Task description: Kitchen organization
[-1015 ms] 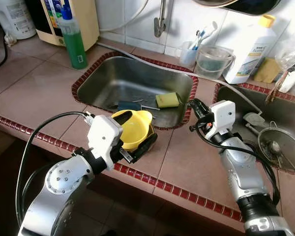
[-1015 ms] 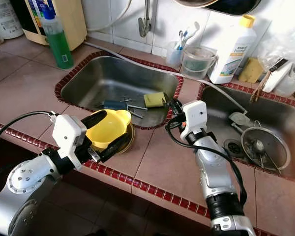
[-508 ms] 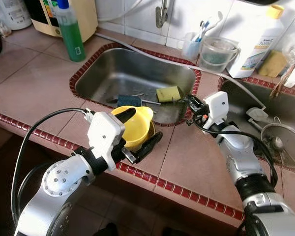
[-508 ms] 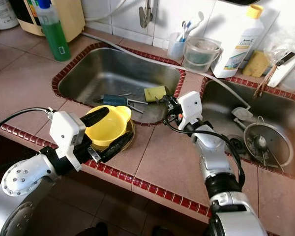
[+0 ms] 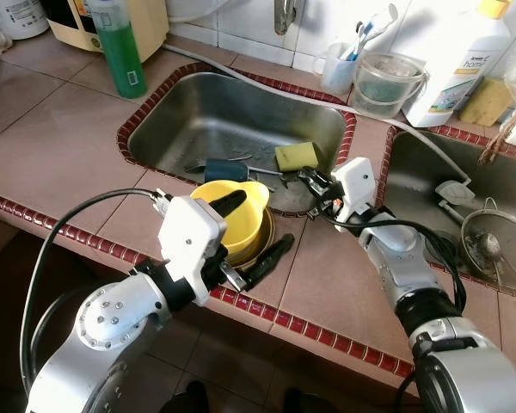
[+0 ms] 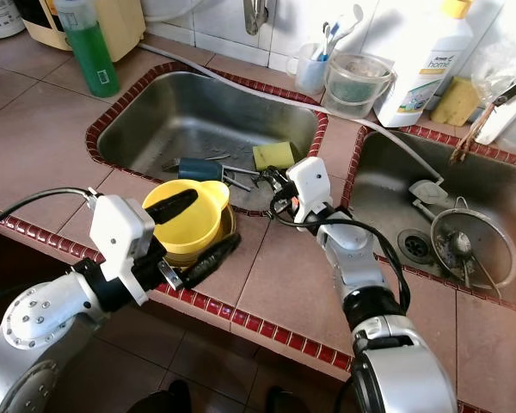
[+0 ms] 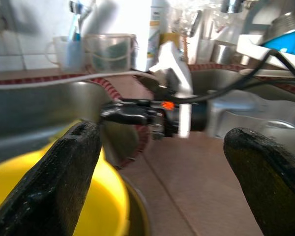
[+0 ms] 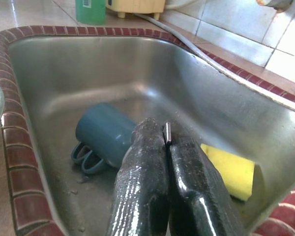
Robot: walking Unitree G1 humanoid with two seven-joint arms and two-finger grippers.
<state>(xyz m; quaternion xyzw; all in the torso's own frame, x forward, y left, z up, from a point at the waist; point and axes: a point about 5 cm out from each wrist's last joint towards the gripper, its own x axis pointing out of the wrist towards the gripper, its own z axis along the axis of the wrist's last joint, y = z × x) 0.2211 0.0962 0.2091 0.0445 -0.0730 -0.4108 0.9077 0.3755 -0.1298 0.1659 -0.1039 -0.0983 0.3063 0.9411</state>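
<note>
A yellow bowl (image 5: pixel 241 222) rests in a shallow metal dish on the tiled counter, just in front of the left sink (image 5: pixel 224 112). My left gripper (image 5: pixel 262 222) is open above the bowl's right side, one finger over the bowl, the other outside by the dish. The left wrist view has the yellow bowl (image 7: pixel 88 196) low at the left, partly behind the left finger. My right gripper (image 5: pixel 303 175) is shut and empty at the sink's front right rim, pointing into the basin. A blue mug (image 8: pixel 105 132) lies on its side there, with a yellow sponge (image 8: pixel 231 169) beside it.
A green soap bottle (image 5: pixel 120 47) stands at the back left. A toothbrush cup (image 5: pixel 337 69), a clear tub (image 5: pixel 385 84) and a white detergent bottle (image 5: pixel 456 60) line the back wall. The right sink (image 5: pixel 413 172) holds a metal strainer (image 5: pixel 490 245). Loose cutlery lies by the mug.
The camera has shifted. My right gripper has moved left along the counter to the left sink's front right rim. My left gripper stays above the yellow bowl.
</note>
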